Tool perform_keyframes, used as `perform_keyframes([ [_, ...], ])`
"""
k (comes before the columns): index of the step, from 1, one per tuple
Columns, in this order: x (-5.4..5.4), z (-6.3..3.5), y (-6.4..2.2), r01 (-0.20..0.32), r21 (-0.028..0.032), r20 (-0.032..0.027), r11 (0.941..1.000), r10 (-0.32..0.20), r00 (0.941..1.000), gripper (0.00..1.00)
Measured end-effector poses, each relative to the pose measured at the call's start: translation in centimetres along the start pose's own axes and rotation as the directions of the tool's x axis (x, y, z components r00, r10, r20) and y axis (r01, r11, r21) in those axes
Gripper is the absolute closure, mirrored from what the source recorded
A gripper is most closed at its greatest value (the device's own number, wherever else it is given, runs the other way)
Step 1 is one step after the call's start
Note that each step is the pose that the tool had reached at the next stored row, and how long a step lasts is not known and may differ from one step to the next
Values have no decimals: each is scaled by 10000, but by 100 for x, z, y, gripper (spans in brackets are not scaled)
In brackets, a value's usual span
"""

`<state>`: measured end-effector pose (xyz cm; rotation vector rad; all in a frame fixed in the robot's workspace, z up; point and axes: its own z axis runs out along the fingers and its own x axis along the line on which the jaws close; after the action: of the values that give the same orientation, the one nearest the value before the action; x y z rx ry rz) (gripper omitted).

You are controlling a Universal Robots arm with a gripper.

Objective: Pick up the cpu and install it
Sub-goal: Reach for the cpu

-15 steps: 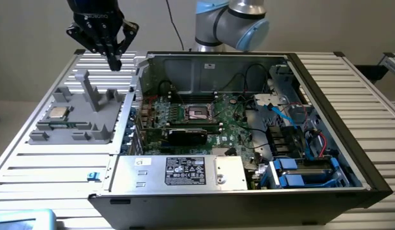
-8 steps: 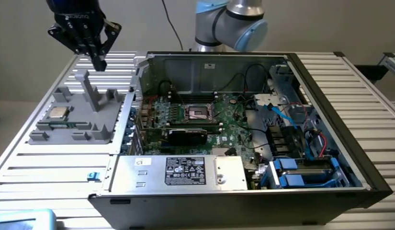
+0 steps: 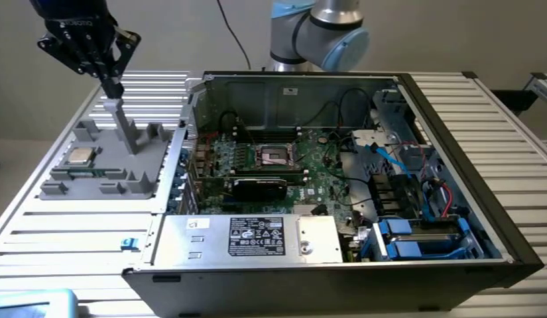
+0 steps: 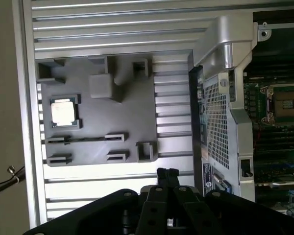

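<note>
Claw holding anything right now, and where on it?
Nothing held. The claw is shut and empty; the cpu sits apart from it on the grey fixture tray.

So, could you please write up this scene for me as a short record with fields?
tool: shut, holding nothing, raised clear of the cpu
cpu: lying flat in a recess of the grey holder, metal top up
grey holder: on the slatted table, at the exterior view's left of the computer case
socket: on the board inside the open case, appears empty
graphics card: black, mounted beside the socket
task state: cpu not yet picked up
</note>
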<state>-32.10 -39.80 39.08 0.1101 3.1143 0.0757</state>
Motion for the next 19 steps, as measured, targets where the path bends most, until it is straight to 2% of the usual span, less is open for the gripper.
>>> perform_keyframes([
  [13,591,20,-9,1,1,-1,10000,-1,10000,89],
  [19,864,62,68,0,0,0,10000,0,10000,89],
])
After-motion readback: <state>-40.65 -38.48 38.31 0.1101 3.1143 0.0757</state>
